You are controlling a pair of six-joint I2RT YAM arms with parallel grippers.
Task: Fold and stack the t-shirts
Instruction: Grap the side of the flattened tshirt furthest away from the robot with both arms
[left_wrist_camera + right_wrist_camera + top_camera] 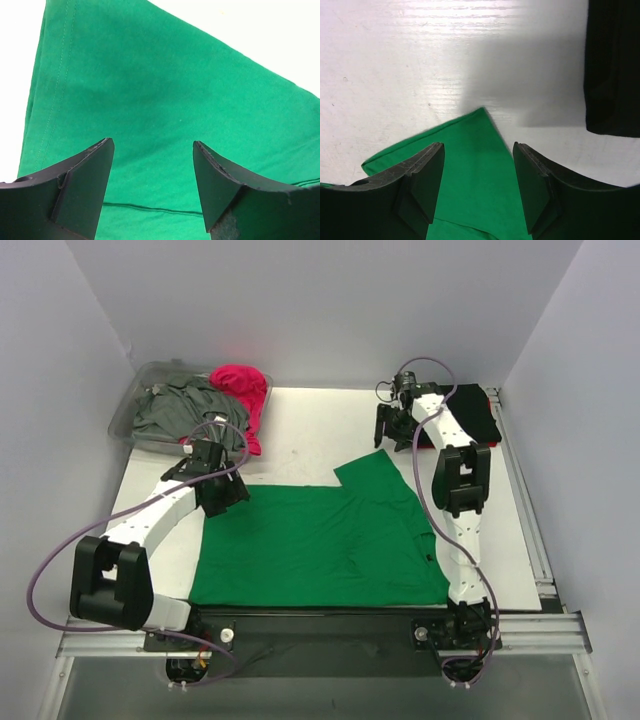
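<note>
A bright green t-shirt lies spread flat across the near half of the table. My left gripper hovers over its far left corner, jaws open, with only green cloth and a seam below the fingers. My right gripper stands open above the pointed tip of the green sleeve, nothing between its jaws. A folded black t-shirt rests at the back right and shows at the right wrist view's edge. A grey t-shirt and a magenta one lie crumpled in the bin.
The clear plastic bin stands at the back left corner against the wall. Bare white table shows between the bin and the black shirt. A metal rail runs along the table's right edge.
</note>
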